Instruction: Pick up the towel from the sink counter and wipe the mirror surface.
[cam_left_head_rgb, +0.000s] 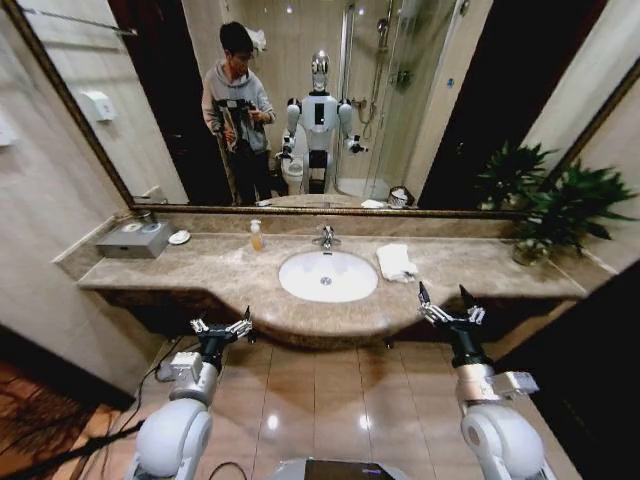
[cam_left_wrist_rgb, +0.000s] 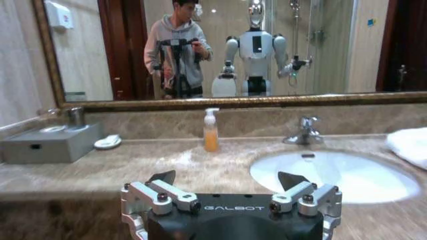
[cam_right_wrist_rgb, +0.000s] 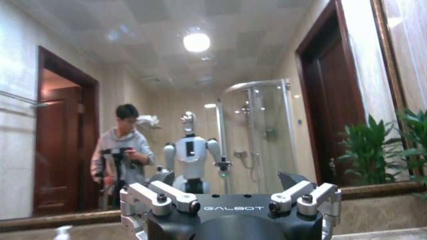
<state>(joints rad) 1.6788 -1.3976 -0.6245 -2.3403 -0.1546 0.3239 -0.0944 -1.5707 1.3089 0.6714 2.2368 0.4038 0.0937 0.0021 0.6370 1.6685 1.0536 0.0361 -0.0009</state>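
The white towel (cam_left_head_rgb: 396, 262) lies rumpled on the sink counter (cam_left_head_rgb: 230, 268) just right of the oval basin (cam_left_head_rgb: 327, 276); its edge (cam_left_wrist_rgb: 408, 145) shows in the left wrist view. The mirror (cam_left_head_rgb: 330, 100) spans the wall above, bronze-framed (cam_left_wrist_rgb: 240, 102). My left gripper (cam_left_head_rgb: 222, 327) hangs open in front of the counter's front edge, left of the basin. My right gripper (cam_left_head_rgb: 446, 305) is open too, raised at the counter's front edge right of the basin, a little nearer than the towel. Both hold nothing.
A soap bottle (cam_left_head_rgb: 256, 235) and chrome tap (cam_left_head_rgb: 326, 238) stand behind the basin. A grey box (cam_left_head_rgb: 134, 240) and a small white dish (cam_left_head_rgb: 179, 237) sit at the counter's left end, a potted plant (cam_left_head_rgb: 560, 215) at its right end. Tiled floor lies below.
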